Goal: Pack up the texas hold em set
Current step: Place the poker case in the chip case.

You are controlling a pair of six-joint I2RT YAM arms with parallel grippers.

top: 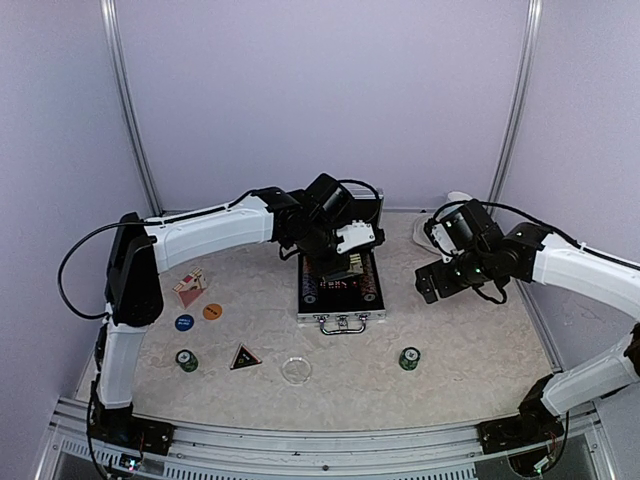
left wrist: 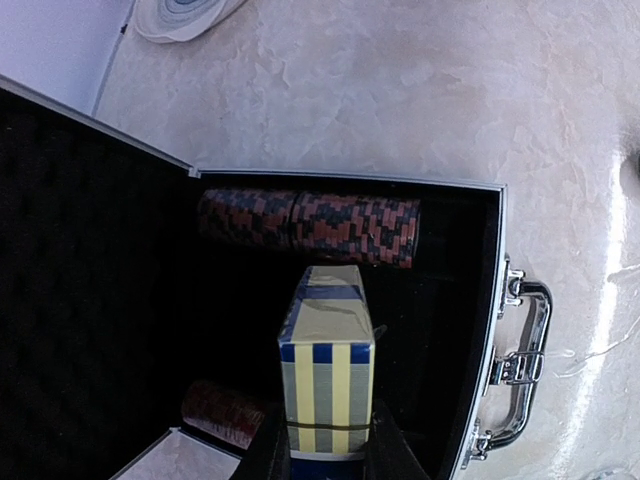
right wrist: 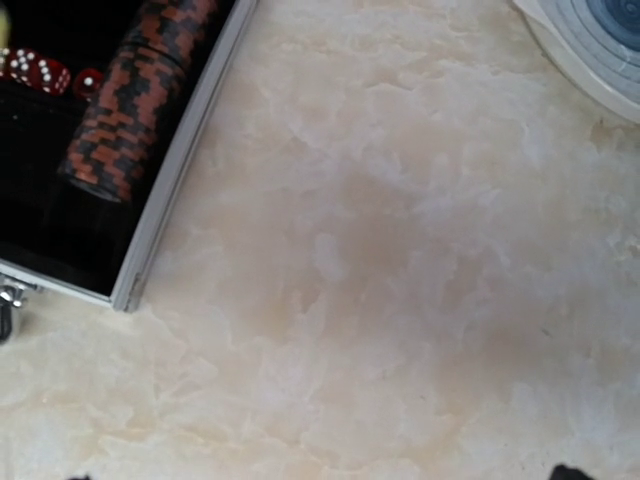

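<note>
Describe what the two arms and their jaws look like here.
Both arms have white link shells, black joints and black wrist units. A black cable loops beside the left arm; another arches over the right arm near its wrist. The jaws look black.

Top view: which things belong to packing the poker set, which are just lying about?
Job: case, chip row, blue card deck, red card deck, blue disc, orange disc, green chip stacks, black triangle, clear disc.
Lying about: swirled coaster.

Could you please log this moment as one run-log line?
left end effector: shut on blue card deck, over open case | right end effector: open, over table | unpacked: black triangle, clear disc
</note>
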